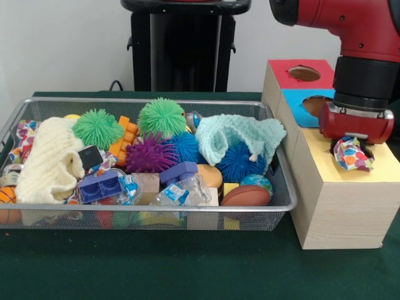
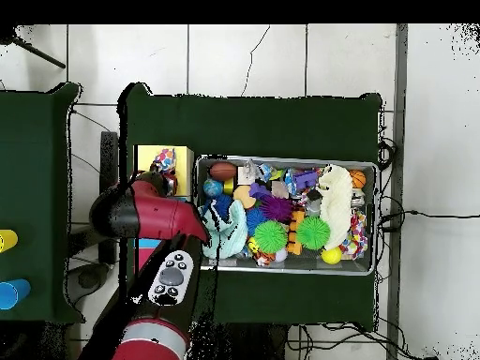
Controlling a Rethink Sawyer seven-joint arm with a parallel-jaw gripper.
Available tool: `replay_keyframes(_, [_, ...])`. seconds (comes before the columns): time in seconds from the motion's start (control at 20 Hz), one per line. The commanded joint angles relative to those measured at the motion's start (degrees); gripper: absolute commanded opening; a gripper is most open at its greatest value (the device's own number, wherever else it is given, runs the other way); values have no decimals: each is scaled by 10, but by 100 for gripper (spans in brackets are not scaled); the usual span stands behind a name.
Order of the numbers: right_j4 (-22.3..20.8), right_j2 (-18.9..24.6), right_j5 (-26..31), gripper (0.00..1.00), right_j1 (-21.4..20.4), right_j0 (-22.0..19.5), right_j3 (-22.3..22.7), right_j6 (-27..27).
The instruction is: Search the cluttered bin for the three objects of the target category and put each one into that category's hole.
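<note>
The silver wire-mesh bin (image 1: 284, 206) (image 2: 281, 270) is full of toys and cloths. My gripper (image 1: 351, 147) hangs right over the yellow-topped wooden box (image 1: 340, 187) (image 2: 145, 157), on the bin's right in the front view. A polka-dot cloth (image 1: 353, 155) (image 2: 164, 160) sits bunched directly under it, at the box top. The cloth and the gripper hide the round hole. I cannot tell whether the gripper grips the cloth. Another polka-dot cloth (image 1: 25, 132) (image 2: 357, 236) lies at the bin's left end in the front view. A third is not clear.
A blue-topped box (image 1: 299, 111) and a red-topped box (image 1: 294, 67) stand behind the yellow one. In the bin are a cream waffle cloth (image 1: 50, 161), a mint knitted cloth (image 1: 240, 134), green (image 1: 98, 128) and purple (image 1: 150, 155) spiky balls, blocks, bottles and small balls.
</note>
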Motion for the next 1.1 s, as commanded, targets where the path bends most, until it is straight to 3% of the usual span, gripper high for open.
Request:
replay_keyframes(0.05, [5,18,65,0,66,5,48,121])
replay_keyframes(0.4, [11,19,50,0,54,0,66,130])
replay_keyframes(0.7, [0,25,89,0,-11,-8,84,111])
replay_keyframes(1.1, [6,18,118,0,-37,-4,79,116])
